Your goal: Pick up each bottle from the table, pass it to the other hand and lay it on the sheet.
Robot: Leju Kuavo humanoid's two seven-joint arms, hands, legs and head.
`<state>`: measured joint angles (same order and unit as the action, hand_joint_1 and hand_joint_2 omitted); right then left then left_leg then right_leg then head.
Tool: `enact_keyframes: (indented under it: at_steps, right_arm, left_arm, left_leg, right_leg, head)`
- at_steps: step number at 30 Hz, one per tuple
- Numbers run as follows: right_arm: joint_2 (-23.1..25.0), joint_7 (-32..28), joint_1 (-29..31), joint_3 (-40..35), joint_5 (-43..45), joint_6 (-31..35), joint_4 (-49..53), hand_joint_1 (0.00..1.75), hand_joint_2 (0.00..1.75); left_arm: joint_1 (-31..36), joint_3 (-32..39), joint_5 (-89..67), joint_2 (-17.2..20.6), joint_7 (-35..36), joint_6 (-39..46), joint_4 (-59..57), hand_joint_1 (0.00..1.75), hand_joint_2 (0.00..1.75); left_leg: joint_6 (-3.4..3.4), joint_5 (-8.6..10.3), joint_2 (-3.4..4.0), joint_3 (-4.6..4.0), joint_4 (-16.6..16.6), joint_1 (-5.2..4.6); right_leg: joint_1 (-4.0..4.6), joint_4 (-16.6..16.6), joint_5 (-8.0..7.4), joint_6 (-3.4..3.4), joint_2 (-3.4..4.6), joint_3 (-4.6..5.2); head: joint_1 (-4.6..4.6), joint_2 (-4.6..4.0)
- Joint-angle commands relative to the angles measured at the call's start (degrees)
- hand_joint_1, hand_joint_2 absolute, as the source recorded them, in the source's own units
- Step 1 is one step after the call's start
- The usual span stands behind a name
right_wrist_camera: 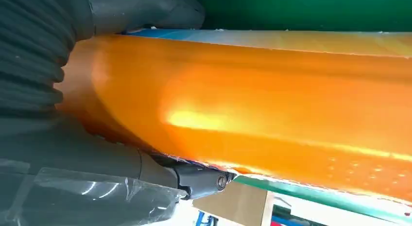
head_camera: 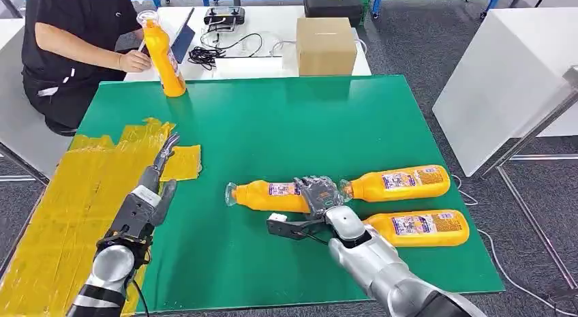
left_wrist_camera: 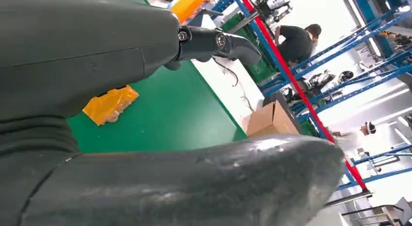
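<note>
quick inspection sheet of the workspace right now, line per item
surface: green table, yellow sheet on its left side.
job's things: three orange bottles lying at the right: left bottle, far bottle, near bottle; a fourth bottle standing upright near a person's hand.
clutter: cardboard box on the white table behind.
hands: right hand grips the left bottle; left hand over the sheet's edge, holding nothing.
cables: black cables on the white table.
surroundings: seated person, blue racks.
</note>
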<state>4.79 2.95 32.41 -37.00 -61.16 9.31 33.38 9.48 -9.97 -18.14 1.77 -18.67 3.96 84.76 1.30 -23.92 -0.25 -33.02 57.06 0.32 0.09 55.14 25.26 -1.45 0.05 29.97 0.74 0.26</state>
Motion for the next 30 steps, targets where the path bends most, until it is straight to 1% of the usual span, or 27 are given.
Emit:
enact_keyframes:
  at_steps: [1,4,5,6,7,8,9,10,11,13,15,17,20,22,23,24,30]
  right_arm:
    - [-0.43,-0.19,-1.63,0.24,0.35,-0.45,-1.72,1.75,1.75]
    - [-0.43,-0.19,-1.63,0.24,0.35,-0.45,-1.72,1.75,1.75]
    - [3.86,-14.59,-10.46,10.52,14.75,10.30,12.68,1.75,1.75]
    - [3.92,-26.99,-14.84,4.29,23.47,9.87,28.56,1.75,1.75]
    - [2.31,-17.61,-17.21,-1.20,22.40,8.92,38.98,1.75,1.75]
    - [1.14,-12.93,-17.33,-4.59,22.26,9.11,42.96,1.75,1.75]
    - [0.22,-10.81,-16.92,-6.38,22.00,11.16,43.82,1.75,1.75]
    - [-0.17,-11.04,-16.44,-6.83,22.82,12.63,42.86,1.75,1.75]
    - [-0.52,-12.32,-16.00,-6.74,24.25,13.93,41.29,1.75,1.75]
    - [-0.74,-13.88,-15.62,-6.43,25.21,14.55,39.65,1.75,1.75]
    - [-0.83,-14.13,-15.57,-6.35,25.36,14.67,39.43,1.75,1.75]
    - [-0.84,-14.71,-15.39,-6.20,25.73,14.79,38.79,1.75,1.75]
    - [-0.41,-15.50,-15.52,-5.68,25.74,14.94,38.36,1.75,1.75]
    - [-0.36,-15.64,-15.65,-5.51,25.70,14.89,38.47,1.75,1.75]
    - [-0.38,-15.64,-15.66,-5.50,25.71,14.83,38.48,1.75,1.75]
    - [-0.38,-15.64,-15.65,-5.43,25.73,14.68,38.42,1.75,1.75]
    - [0.01,-15.47,-15.53,-4.73,26.62,13.61,36.87,1.75,1.75]
  left_arm:
    - [1.48,0.98,-0.03,-0.84,0.13,-0.13,-3.45,0.00,0.00]
    - [1.48,0.98,-0.03,-0.84,0.13,-0.13,-3.45,0.00,0.00]
    - [-4.37,13.73,14.37,-14.31,10.24,-12.58,-2.45,0.00,1.75]
    - [-8.76,9.74,35.97,-14.73,4.60,-12.93,-3.35,0.00,1.75]
    - [-10.71,6.98,48.06,-14.68,0.33,-12.87,-4.91,0.00,1.75]
    - [-11.33,4.73,48.71,-13.88,-2.09,-12.13,-5.65,0.00,1.75]
    - [-11.36,3.42,50.37,-13.11,-3.07,-11.54,-5.79,0.00,1.75]
    - [-11.08,2.96,51.36,-12.51,-3.10,-11.32,-5.52,0.00,1.75]
    - [-10.60,3.09,51.99,-12.06,-2.64,-10.75,-5.13,0.00,1.75]
    - [-10.06,3.57,52.41,-11.84,-1.89,-10.46,-4.78,0.00,1.75]
    - [-9.93,3.65,52.47,-11.79,-1.71,-10.43,-4.73,0.00,1.75]
    - [-9.82,3.79,52.57,-11.76,-1.45,-10.37,-4.60,0.00,1.75]
    - [-9.85,3.94,52.57,-11.90,-1.23,-10.39,-4.93,0.00,1.75]
    - [-9.90,3.92,52.59,-11.92,-1.13,-10.51,-4.96,0.00,1.75]
    - [-9.95,3.88,52.58,-11.96,-1.13,-10.53,-4.87,0.00,1.75]
    - [-9.99,3.75,52.46,-11.90,-1.14,-10.61,-4.72,0.00,1.75]
    - [-9.93,3.10,51.73,-11.90,-1.38,-10.59,-4.06,0.00,1.75]
  left_leg:
    - [-0.03,-0.01,-0.09,0.07,-0.06,0.03]
    - [-0.03,0.00,-0.10,0.08,-0.08,0.02]
    - [-0.02,0.00,-0.09,0.07,-0.07,0.02]
    - [-0.03,0.00,-0.10,0.07,-0.09,0.03]
    - [-0.02,-0.10,0.16,0.24,-0.18,0.01]
    - [-0.03,-0.18,0.30,0.36,-0.29,0.00]
    - [-0.03,-0.17,0.23,0.26,-0.18,-0.03]
    - [-0.05,-0.22,0.15,0.04,-0.04,-0.12]
    - [-0.08,-0.33,0.23,-0.01,0.04,-0.05]
    - [-0.12,-0.17,-0.08,-0.40,0.00,0.01]
    - [-0.11,-0.17,-0.38,-0.31,-0.02,0.00]
    - [-0.07,-0.11,-0.30,-0.54,-0.01,-0.02]
    - [-0.06,-0.16,-0.08,-0.42,-0.06,-0.01]
    - [-0.05,-0.11,-0.12,-0.47,-0.05,-0.02]
    - [-0.09,-0.19,-0.12,-0.31,-0.07,0.00]
    - [-0.04,-0.09,-0.20,-0.47,-0.04,-0.02]
    - [-0.04,-0.13,-0.19,-0.36,-0.06,-0.01]
  right_leg:
    - [0.03,-0.09,0.03,-0.01,-0.11,-0.11]
    - [0.01,-0.11,0.03,-0.02,-0.12,-0.13]
    - [0.02,-0.09,0.02,-0.01,-0.11,-0.11]
    - [0.03,-0.12,0.02,-0.01,-0.13,-0.13]
    - [0.01,-0.22,0.03,-0.03,0.14,-0.21]
    - [0.00,-0.33,0.06,-0.03,0.27,-0.36]
    - [-0.02,-0.17,0.09,-0.03,0.22,-0.33]
    - [-0.10,0.05,0.12,-0.05,0.20,-0.06]
    - [-0.03,0.06,0.18,-0.05,0.25,0.03]
    - [0.02,-0.07,0.09,-0.04,0.03,0.40]
    - [-0.03,-0.07,0.20,-0.03,-0.26,0.28]
    - [-0.04,-0.02,0.11,-0.01,-0.16,0.51]
    - [-0.02,-0.09,0.08,-0.02,0.00,0.38]
    - [-0.03,-0.05,0.07,-0.02,-0.14,0.43]
    - [0.00,-0.11,0.14,-0.04,-0.16,0.24]
    - [-0.02,-0.06,0.08,-0.02,-0.17,0.40]
    - [-0.01,-0.08,0.13,-0.03,-0.15,0.28]
  head:
    - [0.00,0.00]
    - [-0.02,0.00]
    - [-0.02,0.00]
    - [-0.02,0.00]
    - [-0.02,0.00]
    - [-0.02,0.00]
    - [0.04,0.00]
    - [0.02,0.00]
    - [-0.04,0.00]
    - [-0.07,0.00]
    - [-0.09,0.00]
    - [-0.04,0.00]
    - [-0.07,0.00]
    - [-0.04,0.00]
    - [-0.04,0.00]
    - [-0.04,0.00]
    - [-0.04,0.00]
